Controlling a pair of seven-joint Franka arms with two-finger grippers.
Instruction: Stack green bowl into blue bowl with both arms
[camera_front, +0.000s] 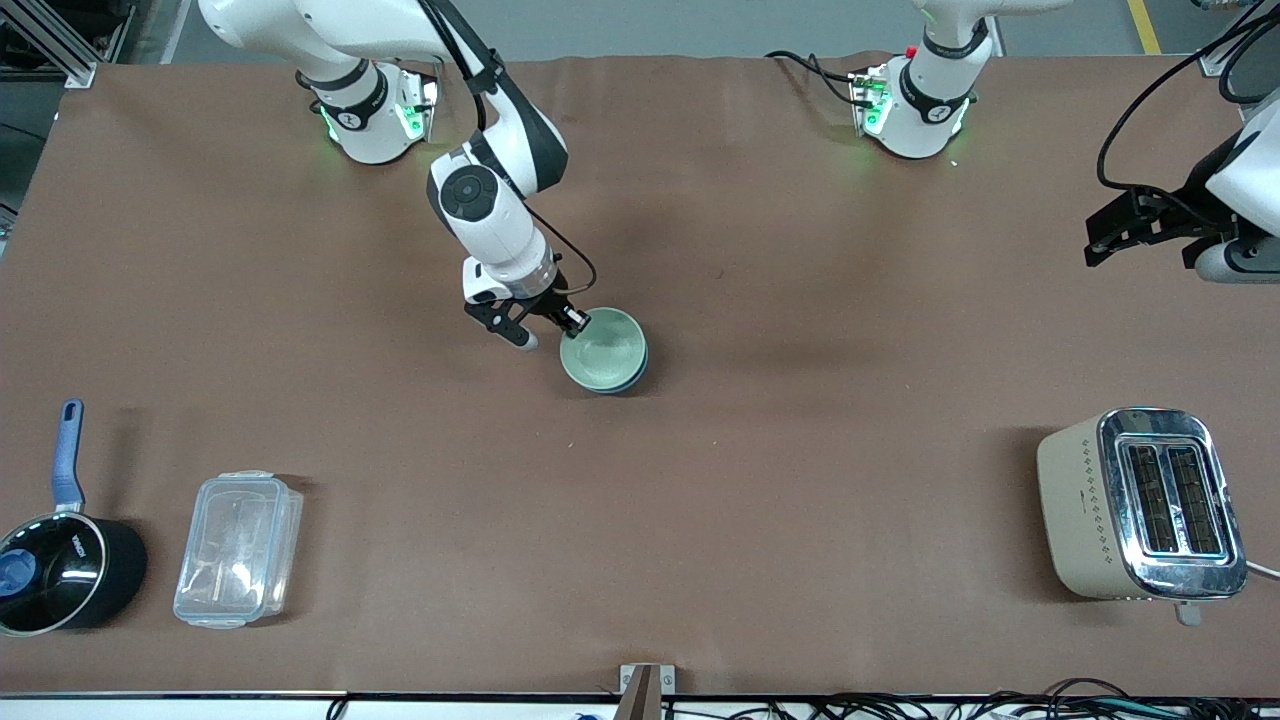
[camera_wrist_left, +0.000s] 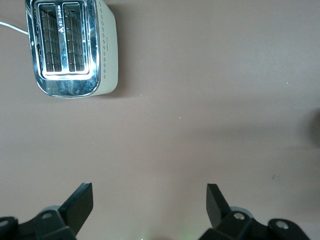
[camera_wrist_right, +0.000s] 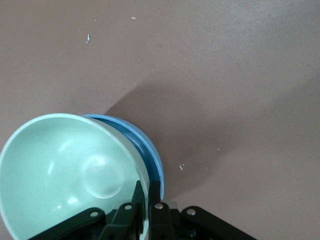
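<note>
The pale green bowl (camera_front: 603, 350) sits inside the blue bowl (camera_front: 632, 378) near the middle of the table, slightly tilted. Only the blue bowl's rim shows around it. My right gripper (camera_front: 575, 322) is shut on the green bowl's rim on the side toward the right arm's base. In the right wrist view one finger is inside the green bowl (camera_wrist_right: 65, 170) and the other is outside its rim, against the blue bowl (camera_wrist_right: 152, 150), with the gripper (camera_wrist_right: 147, 187) pinching between them. My left gripper (camera_front: 1105, 240) waits open and empty (camera_wrist_left: 150, 192) over bare table at the left arm's end.
A beige and chrome toaster (camera_front: 1140, 505) stands toward the left arm's end, nearer the front camera; it also shows in the left wrist view (camera_wrist_left: 70, 47). A clear plastic box (camera_front: 238, 548) and a black saucepan with a blue handle (camera_front: 62, 570) sit toward the right arm's end.
</note>
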